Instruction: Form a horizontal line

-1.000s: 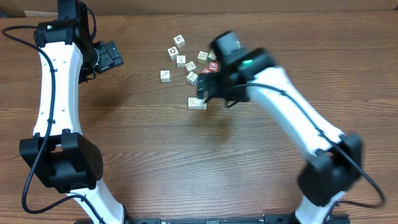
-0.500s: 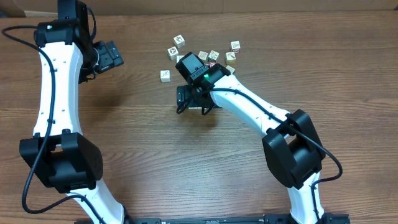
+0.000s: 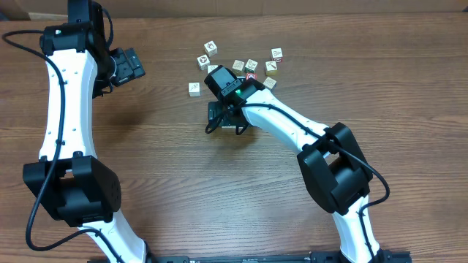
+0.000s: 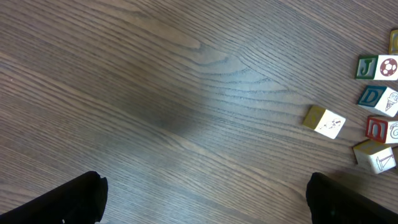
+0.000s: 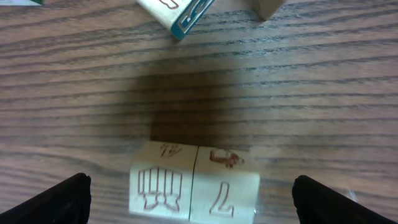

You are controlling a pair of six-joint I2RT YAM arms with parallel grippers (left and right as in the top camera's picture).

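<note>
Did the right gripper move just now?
Yes. The right gripper slid left, closer to the lone cube, and now hangs over the two-cube row.

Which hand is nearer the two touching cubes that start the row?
Right. The right hand hangs open directly over the two touching cubes, straddling them; the left hand sits open far off to their left.

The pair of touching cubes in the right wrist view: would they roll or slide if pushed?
The pair of cubes probably slides rather than rolls: flat faces rest on the table. They look like stiff, light wood, so likely no squashing. Pushed off-centre, they might separate, since they only touch.
</note>
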